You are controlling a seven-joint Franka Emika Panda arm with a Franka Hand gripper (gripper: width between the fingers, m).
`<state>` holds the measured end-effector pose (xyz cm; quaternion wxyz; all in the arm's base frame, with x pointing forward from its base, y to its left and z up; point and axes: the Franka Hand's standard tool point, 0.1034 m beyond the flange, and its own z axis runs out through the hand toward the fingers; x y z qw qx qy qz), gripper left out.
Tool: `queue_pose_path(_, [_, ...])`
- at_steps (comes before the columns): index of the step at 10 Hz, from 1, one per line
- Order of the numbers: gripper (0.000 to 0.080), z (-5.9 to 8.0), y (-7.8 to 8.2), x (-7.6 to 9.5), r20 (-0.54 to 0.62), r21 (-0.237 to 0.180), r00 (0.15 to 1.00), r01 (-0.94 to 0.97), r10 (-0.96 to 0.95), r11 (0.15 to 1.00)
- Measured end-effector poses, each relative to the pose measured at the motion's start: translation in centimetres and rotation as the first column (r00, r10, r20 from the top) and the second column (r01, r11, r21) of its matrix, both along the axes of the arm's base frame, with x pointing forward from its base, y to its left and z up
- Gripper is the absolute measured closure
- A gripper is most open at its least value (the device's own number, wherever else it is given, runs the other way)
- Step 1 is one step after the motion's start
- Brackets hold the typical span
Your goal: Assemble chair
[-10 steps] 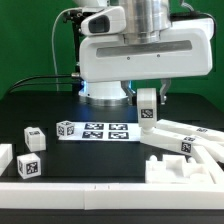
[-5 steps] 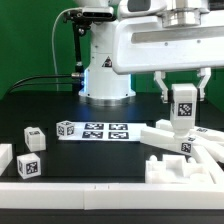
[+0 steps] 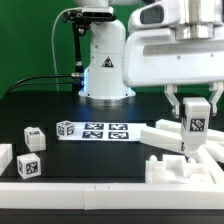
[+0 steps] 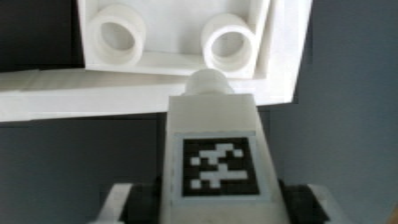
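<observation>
Misalignment is the risk: gripper (image 3: 196, 116) is closed partway on a tagged leg (image 3: 196, 126), held upright with its tip just above the panel (image 4: 175, 22) below; if off-centre from the hole (image 4: 228, 42), it could jam on the rim

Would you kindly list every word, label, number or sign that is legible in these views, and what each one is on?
No legible words or numbers.
Mark on the robot base: too blurred to read.
Square tags on the chair part in the pincer, the marker board and the small cube: black-and-white patterns, not text.
</observation>
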<state>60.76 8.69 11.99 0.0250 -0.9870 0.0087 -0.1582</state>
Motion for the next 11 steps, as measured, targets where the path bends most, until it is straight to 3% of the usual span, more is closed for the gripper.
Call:
queue_pose_path(3, [0.0515,-0.1,0.1,-0.1,-0.012,0.001,1.0,0.0,0.0,1.0])
queue_pose_path(7, [0.0515,-1.8,2.3,0.6,-0.022,-0.001,1.0,-0.017,0.017,1.0])
queue_pose_path(11, [0.0515,-3.1,2.8,0.2,-0.032,-0.006,0.999,-0.024,0.024,1.0])
